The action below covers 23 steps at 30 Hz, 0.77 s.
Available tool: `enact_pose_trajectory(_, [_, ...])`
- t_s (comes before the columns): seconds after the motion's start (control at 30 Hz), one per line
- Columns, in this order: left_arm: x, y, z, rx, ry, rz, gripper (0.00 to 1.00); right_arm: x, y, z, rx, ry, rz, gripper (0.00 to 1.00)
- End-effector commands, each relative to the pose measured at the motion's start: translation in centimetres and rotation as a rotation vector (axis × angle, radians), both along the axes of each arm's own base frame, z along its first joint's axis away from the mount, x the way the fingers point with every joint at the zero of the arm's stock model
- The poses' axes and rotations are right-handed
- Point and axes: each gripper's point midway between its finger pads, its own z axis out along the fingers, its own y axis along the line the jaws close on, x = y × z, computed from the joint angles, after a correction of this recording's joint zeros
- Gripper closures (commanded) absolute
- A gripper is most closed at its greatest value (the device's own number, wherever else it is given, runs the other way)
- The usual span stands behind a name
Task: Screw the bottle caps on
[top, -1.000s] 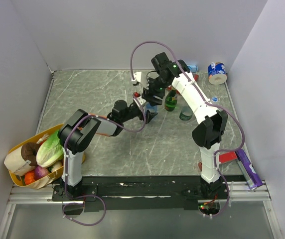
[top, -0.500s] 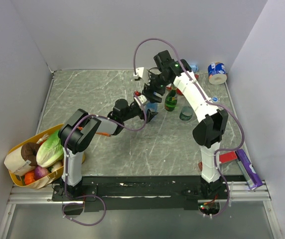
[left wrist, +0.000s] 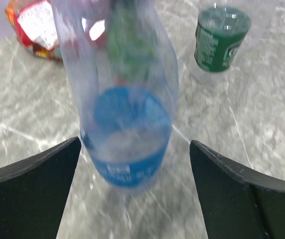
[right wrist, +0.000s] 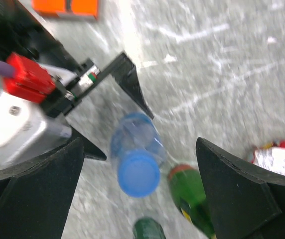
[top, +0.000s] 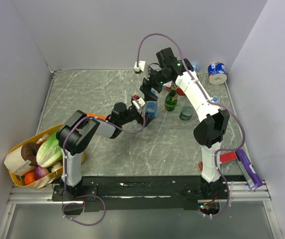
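Note:
The clear bottle with a blue label (top: pixel 151 107) stands upright mid-table with a plain blue cap (right wrist: pixel 138 175) on its neck. My left gripper (top: pixel 144 113) is open. Its fingers sit on either side of the bottle's middle without touching it. My right gripper (top: pixel 150 91) is open and empty, above the cap, with the bottle (right wrist: pixel 132 144) between its fingers and below them. The dark green bottle (top: pixel 171 101) stands just right of the clear one and also shows in the right wrist view (right wrist: pixel 192 194). The other two caps are not clearly seen.
A short dark-green cup (top: pixel 186 113) stands right of the bottles, also in the left wrist view (left wrist: pixel 219 37). A red packet (left wrist: pixel 33 25) lies behind them. A blue-and-white can (top: pixel 216 72) lies at the back right. A basket of groceries (top: pixel 13 172) sits at the left.
My right gripper has lifted and moved back from the bottle top. My left gripper has barely moved, with more of the clear bottle showing.

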Motion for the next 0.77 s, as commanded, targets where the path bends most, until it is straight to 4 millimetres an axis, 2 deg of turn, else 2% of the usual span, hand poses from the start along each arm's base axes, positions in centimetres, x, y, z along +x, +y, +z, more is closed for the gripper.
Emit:
enact_pose_trajectory(0.0, [-0.5, 1.0, 3.8, -0.041, -0.029, 0.044, 0.04, -1.8, 1.7, 6.1, 0.197, -0.035, 0.029, 0.00])
enact_pose_trajectory(0.07, [-0.5, 2.1, 3.4, -0.031, 0.000, 0.083, 0.04, -2.1, 1.7, 7.2, 0.230, -0.031, -0.007, 0.00])
enact_pose_trajectory(0.1, [-0.7, 2.7, 4.1, -0.028, 0.006, 0.094, 0.04, -1.4, 1.7, 8.1, 0.248, -0.071, -0.036, 0.00])
enact_pose_trajectory(0.17, [-1.3, 4.1, 3.8, -0.009, 0.041, 0.103, 0.04, -1.3, 1.5, 9.2, 0.279, -0.068, -0.132, 0.00])
enact_pose_trajectory(0.2, [-2.0, 4.6, 5.5, -0.021, 0.023, 0.091, 0.04, -0.4, 1.4, 10.1, 0.293, -0.108, -0.189, 0.00])
enact_pose_trajectory(0.23, [-3.0, 5.5, 4.3, 0.012, 0.065, 0.086, 0.04, 0.3, 0.6, 10.3, 0.288, -0.109, -0.282, 0.00])
enact_pose_trajectory(0.27, [-3.7, 5.8, 4.6, 0.028, 0.052, 0.065, 0.04, 0.4, -0.1, 11.1, 0.296, -0.128, -0.342, 0.00])
enact_pose_trajectory(0.3, [-5.1, 6.1, 6.3, 0.025, 0.020, 0.024, 0.04, 1.0, -0.6, 11.9, 0.311, -0.154, -0.402, 0.00])
enact_pose_trajectory(0.33, [-6.7, 6.6, 5.0, 0.071, 0.062, -0.009, 0.04, 1.7, -1.7, 12.2, 0.310, -0.167, -0.514, 0.00])
enact_pose_trajectory(0.37, [-7.7, 6.9, 4.9, 0.120, 0.019, -0.045, 0.04, 1.2, -2.5, 12.7, 0.315, -0.182, -0.549, 0.00])
enact_pose_trajectory(0.4, [-8.8, 7.3, 7.0, 0.110, -0.036, -0.067, 0.04, 1.2, -3.2, 13.0, 0.315, -0.198, -0.578, 0.00])
enact_pose_trajectory(0.47, [-9.9, 8.6, 6.7, 0.120, 0.010, -0.021, 0.04, 0.9, -4.7, 13.8, 0.315, -0.252, -0.644, 0.00])
enact_pose_trajectory(0.5, [-9.8, 9.4, 8.3, 0.106, -0.004, 0.027, 0.04, 0.8, -5.2, 14.0, 0.311, -0.264, -0.664, 0.00])
enact_pose_trajectory(0.53, [-8.6, 10.7, 9.2, 0.113, 0.002, 0.128, 0.04, 0.7, -5.5, 14.3, 0.309, -0.277, -0.670, 0.00])
enact_pose_trajectory(0.57, [-8.1, 11.8, 9.0, 0.122, 0.056, 0.204, 0.04, 0.5, -6.2, 14.7, 0.305, -0.303, -0.694, 0.00])
enact_pose_trajectory(0.6, [-7.5, 13.0, 10.0, 0.108, 0.065, 0.284, 0.04, 0.5, -6.5, 14.9, 0.307, -0.318, -0.699, 0.00])
enact_pose_trajectory(0.63, [-5.4, 15.6, 11.4, 0.093, 0.060, 0.470, 0.04, 0.4, -6.7, 15.0, 0.299, -0.332, -0.692, 0.00])
enact_pose_trajectory(0.7, [-4.1, 18.2, 11.4, 0.037, 0.160, 0.651, 0.04, 0.2, -6.9, 15.4, 0.293, -0.348, -0.691, 0.00])
enact_pose_trajectory(0.73, [-2.3, 21.2, 13.3, -0.010, 0.166, 0.837, 0.04, 0.3, -7.1, 15.6, 0.296, -0.358, -0.702, 0.00])
